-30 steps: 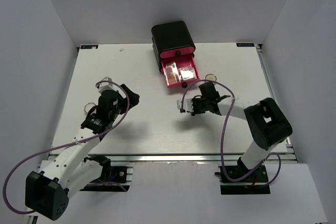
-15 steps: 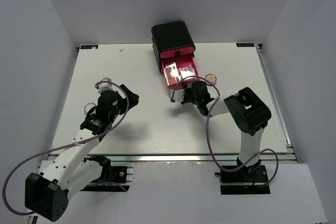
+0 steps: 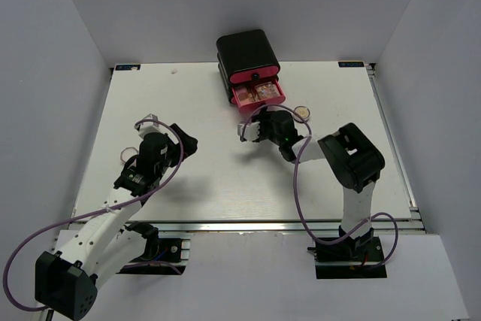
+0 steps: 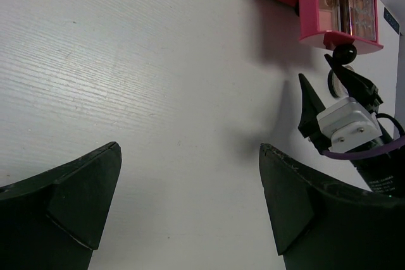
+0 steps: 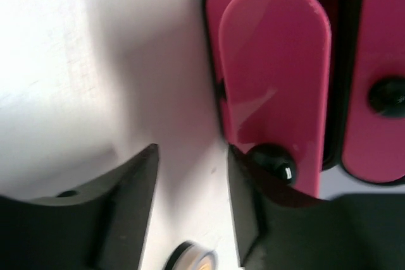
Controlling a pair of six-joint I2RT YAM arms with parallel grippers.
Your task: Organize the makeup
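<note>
The black box (image 3: 248, 54) with pink drawers stands at the back centre. Its bottom drawer (image 3: 259, 95) sticks out a little and holds small pink and tan palettes (image 4: 345, 7). A round gold compact (image 3: 302, 112) lies on the table just right of the drawer, and its edge also shows in the right wrist view (image 5: 190, 258). My right gripper (image 5: 190, 151) is open and empty just in front of the drawer front (image 5: 275, 74). One finger sits beside the black knob (image 5: 272, 162). Over bare table to the left, my left gripper (image 4: 188, 150) is wide open and holds nothing.
The white table (image 3: 203, 178) ends in a metal rail along the near edge. The right arm (image 3: 349, 159) bends across the table's right half, its purple cable looping beside it. White walls enclose the table on three sides.
The right gripper moved up to the box and the bottom drawer slid partway in. Its jaws, shut before, now stand apart. The left arm barely moved.
</note>
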